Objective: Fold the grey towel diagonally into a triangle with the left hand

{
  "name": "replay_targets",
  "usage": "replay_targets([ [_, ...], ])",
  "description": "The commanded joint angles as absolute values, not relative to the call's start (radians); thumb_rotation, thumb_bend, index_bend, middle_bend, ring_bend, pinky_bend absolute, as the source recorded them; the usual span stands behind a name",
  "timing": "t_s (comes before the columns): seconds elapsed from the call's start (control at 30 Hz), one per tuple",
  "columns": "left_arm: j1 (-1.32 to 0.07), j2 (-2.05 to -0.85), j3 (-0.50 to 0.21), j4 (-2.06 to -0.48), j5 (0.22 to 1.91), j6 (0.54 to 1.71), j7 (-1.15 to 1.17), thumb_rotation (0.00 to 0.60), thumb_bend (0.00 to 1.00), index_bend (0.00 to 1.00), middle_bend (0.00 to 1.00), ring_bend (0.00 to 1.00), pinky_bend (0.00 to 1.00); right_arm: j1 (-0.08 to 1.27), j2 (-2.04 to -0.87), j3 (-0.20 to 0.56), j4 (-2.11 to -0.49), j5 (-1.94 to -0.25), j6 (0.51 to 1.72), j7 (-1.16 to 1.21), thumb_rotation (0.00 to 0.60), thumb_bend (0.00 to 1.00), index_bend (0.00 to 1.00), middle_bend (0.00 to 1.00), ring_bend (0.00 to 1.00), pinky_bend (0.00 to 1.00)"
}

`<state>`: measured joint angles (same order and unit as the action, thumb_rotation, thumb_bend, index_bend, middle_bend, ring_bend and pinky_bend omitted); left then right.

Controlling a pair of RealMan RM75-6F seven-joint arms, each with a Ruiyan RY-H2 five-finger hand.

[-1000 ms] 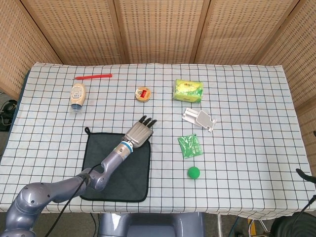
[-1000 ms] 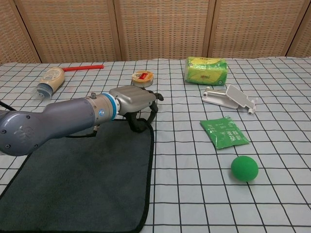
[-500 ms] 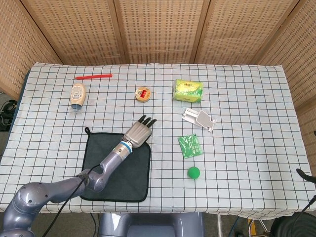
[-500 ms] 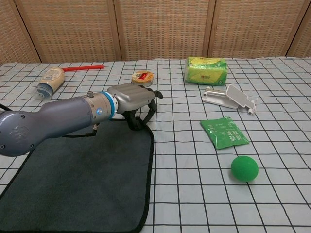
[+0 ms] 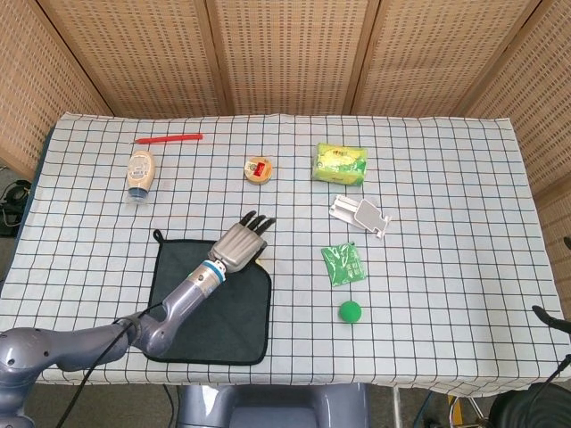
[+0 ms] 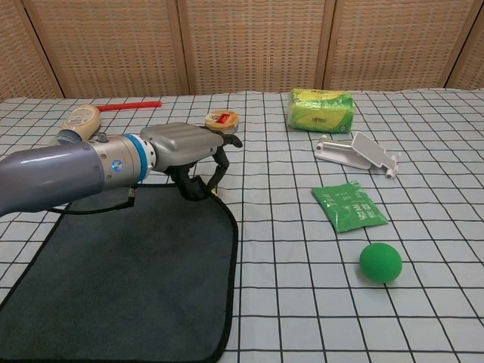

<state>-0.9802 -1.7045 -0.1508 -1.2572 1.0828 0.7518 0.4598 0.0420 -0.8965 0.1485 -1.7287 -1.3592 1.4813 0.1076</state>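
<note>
The grey towel [image 5: 223, 312] [image 6: 128, 272] lies mostly flat and unfolded on the checked tablecloth, at the front left. My left hand [image 5: 239, 242] [image 6: 185, 147] is at the towel's far right corner, palm down. Its fingers bend downward and slightly apart, their tips holding the cloth at that corner. The corner is lifted in the hand, and its yellow underside shows. My right hand shows only at the right edge of the head view.
A green ball [image 5: 350, 311] [image 6: 380, 262] and a green sachet [image 5: 343, 264] lie right of the towel. Further back are a white plastic clip [image 5: 359, 215], a yellow-green pack [image 5: 340, 163], a small round tin [image 5: 258, 168], a bottle [image 5: 140, 169] and a red stick [image 5: 169, 138].
My left hand has drawn back to the left and risen a little, from the towel's right edge to over its far right corner. The towel's far right corner has been lifted a little.
</note>
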Motion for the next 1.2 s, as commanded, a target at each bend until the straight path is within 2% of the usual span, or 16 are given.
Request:
replay_targets([
  [0.03, -0.947, -1.646, -0.125, -1.331, 1.099, 0.782, 0.457, 0.6, 0.55, 0.67, 0.0, 0.0, 0.0, 0.041, -0.896, 0.147, -1.733, -1.365, 1.485, 0.106, 0.6, 0.0, 0.04, 0.0, 0.0, 0.0],
  [0.43, -0.828, -1.481, -0.019, -1.571, 1.195, 0.898, 0.43, 0.6, 0.56, 0.66, 0.0, 0.0, 0.0, 0.039, -0.897, 0.138, -1.746, -1.389, 1.497, 0.091, 0.6, 0.0, 0.04, 0.0, 0.0, 0.0],
  [0.63, -0.76, -1.409, 0.06, -1.678, 1.244, 0.952, 0.456, 0.6, 0.56, 0.66, 0.0, 0.0, 0.0, 0.038, -0.899, 0.133, -1.753, -1.401, 1.501, 0.079, 0.6, 0.0, 0.04, 0.0, 0.0, 0.0],
  [1.0, -0.656, -1.343, 0.176, -1.732, 1.35, 1.013, 0.441, 0.6, 0.56, 0.66, 0.0, 0.0, 0.0, 0.035, -0.896, 0.129, -1.758, -1.412, 1.508, 0.083, 0.6, 0.0, 0.04, 0.0, 0.0, 0.0],
  [1.2, -0.61, -1.322, 0.213, -1.724, 1.396, 1.028, 0.409, 0.6, 0.56, 0.66, 0.0, 0.0, 0.0, 0.033, -0.893, 0.125, -1.761, -1.424, 1.514, 0.088, 0.6, 0.0, 0.04, 0.0, 0.0, 0.0],
])
